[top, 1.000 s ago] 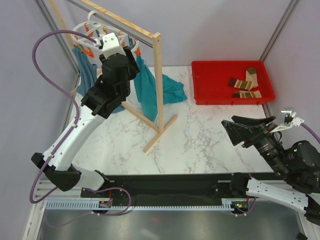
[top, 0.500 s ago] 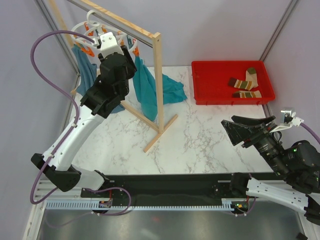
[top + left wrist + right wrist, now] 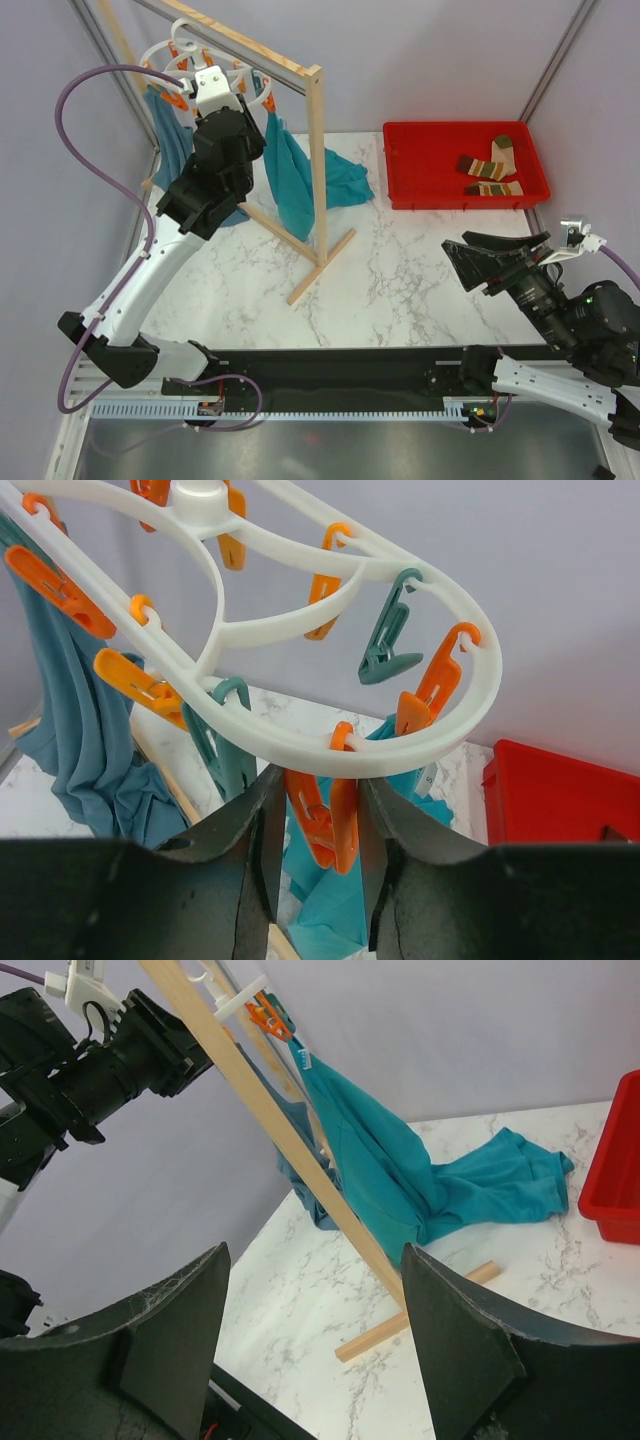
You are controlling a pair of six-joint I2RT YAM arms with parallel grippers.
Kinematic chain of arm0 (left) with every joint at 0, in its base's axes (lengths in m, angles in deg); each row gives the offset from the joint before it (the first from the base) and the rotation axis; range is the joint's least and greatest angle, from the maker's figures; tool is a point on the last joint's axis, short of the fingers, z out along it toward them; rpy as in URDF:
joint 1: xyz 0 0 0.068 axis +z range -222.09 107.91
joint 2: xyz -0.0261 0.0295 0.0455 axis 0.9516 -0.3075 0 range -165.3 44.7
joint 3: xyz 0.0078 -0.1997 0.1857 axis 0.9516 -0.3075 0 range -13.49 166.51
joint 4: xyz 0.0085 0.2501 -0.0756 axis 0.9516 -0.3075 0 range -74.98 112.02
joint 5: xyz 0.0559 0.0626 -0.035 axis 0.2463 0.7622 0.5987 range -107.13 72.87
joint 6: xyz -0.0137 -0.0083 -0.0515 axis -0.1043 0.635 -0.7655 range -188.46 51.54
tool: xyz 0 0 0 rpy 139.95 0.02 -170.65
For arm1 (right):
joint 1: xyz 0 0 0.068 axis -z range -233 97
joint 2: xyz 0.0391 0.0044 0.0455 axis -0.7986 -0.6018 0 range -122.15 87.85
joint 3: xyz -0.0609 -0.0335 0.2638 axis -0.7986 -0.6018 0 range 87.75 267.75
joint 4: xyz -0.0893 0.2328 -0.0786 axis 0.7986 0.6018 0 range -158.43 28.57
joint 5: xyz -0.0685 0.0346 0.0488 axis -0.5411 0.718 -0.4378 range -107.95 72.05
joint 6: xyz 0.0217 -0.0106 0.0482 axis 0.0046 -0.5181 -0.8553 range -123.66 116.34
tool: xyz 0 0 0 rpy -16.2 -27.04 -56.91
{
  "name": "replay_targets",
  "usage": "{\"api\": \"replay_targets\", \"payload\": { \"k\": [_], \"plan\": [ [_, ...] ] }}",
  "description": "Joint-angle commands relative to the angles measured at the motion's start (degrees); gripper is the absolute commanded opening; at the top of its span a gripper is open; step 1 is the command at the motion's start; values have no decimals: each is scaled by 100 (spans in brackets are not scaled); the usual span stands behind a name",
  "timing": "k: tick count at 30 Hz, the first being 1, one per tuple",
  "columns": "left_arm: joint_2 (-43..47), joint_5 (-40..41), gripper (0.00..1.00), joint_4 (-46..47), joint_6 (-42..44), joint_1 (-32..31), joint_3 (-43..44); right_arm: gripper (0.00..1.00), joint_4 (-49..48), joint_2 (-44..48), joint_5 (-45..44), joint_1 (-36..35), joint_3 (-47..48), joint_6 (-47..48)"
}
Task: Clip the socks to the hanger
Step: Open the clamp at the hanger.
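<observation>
Two striped socks (image 3: 489,170) lie in the red bin (image 3: 400,165) at the back right. The white hanger (image 3: 168,62) with orange clips hangs from the wooden rack's rail at the back left; its ring fills the left wrist view (image 3: 270,742). My left gripper (image 3: 218,78) is raised to the hanger. In the left wrist view (image 3: 315,840) its jaws press on both sides of an orange clip (image 3: 330,820) hanging under the ring. My right gripper (image 3: 455,258) hovers open and empty over the table's right side, also seen in the right wrist view (image 3: 315,1290).
The wooden rack (image 3: 316,150) stands at the middle left with its foot bar running across the table (image 3: 420,1320). Teal cloths (image 3: 300,180) hang from the hanger and spill onto the table (image 3: 480,1185). Teal clips (image 3: 385,640) also hang on the ring.
My left gripper has moved a little left along the hanger, and the hanger has swung slightly with it. The right arm has not moved.
</observation>
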Motion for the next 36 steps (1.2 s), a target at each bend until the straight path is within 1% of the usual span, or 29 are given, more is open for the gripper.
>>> {"api": "replay_targets", "payload": {
  "k": [1, 4, 5, 6, 8, 10, 11, 12, 14, 16, 18, 19, 20, 21, 22, 23, 24, 25, 28, 29, 31, 32, 36],
  "plan": [
    [223, -78, 2, 319, 295, 30, -73, 78, -32, -6, -103, -13, -49, -54],
    [302, -262, 2, 267, 348, 30, -91, 77, 442, -225, -691, -13, 100, -318],
    [311, -297, 2, 205, 348, 30, -65, 77, 591, -321, -1014, -13, 162, -370],
    [303, -332, 2, 109, 305, 30, 31, 77, 888, -531, -1131, -13, 232, -467],
    [241, -456, 2, -190, 243, 21, 137, 77, 1119, -734, -1359, -13, 382, -503],
    [232, -491, 2, -374, 164, 21, 217, 76, 1173, -972, -1291, -13, 399, -477],
    [241, -491, 2, -384, 138, 21, 200, 75, 1138, -1034, -1203, -13, 391, -459],
    [258, -491, 2, -393, 129, 21, 182, 74, 911, -1139, -828, -13, 373, -407],
    [276, -526, 2, -419, 137, 21, 173, 73, 638, -1271, -344, -13, 382, -257],
    [311, -587, 2, -454, 120, 21, 199, 70, 164, -1534, 648, -22, 548, -82],
    [320, -675, 2, -577, 76, 21, 313, 68, -371, -1893, 1343, -13, 741, 86],
    [311, -728, 2, -647, -2, 21, 374, 67, -522, -2070, 2034, -13, 995, 103],
    [294, -737, 2, -743, -64, 21, 445, 67, -750, -2254, 2319, -13, 1154, 130],
    [276, -754, 2, -953, -195, 21, 567, 67, -848, -2682, 2618, -22, 1303, 130],
    [285, -824, 2, -1042, -249, 21, 612, 67, -936, -2913, 3039, -13, 1627, 139],
    [302, -868, 2, -1113, -302, 21, 630, 68, -1032, -3150, 3173, -22, 1804, 104],
    [311, -921, 2, -1227, -398, 30, 665, 71, -1077, -3605, 3340, -22, 1962, 95],
    [346, -1009, 2, -1280, -425, 30, 683, 73, -1112, -3818, 3498, -22, 2251, 104],
    [294, -1132, 2, -1622, -530, 39, 919, 80, -1471, -4408, 3430, -22, 2509, 51],
    [294, -1167, 2, -1676, -539, 65, 1033, 82, -1908, -4557, 3343, -22, 2474, 42],
    [268, -1333, 2, -1878, -653, 126, 1130, 82, -2289, -4742, 3219, -22, 2430, 24],
    [259, -1413, 2, -1939, -723, 231, 1218, 82, -2525, -5004, 3027, -22, 2465, 77],
    [197, -1861, 2, -2133, -943, 504, 1368, 74, -2966, -5770, 2587, -57, 2780, 340]
  ]
}}
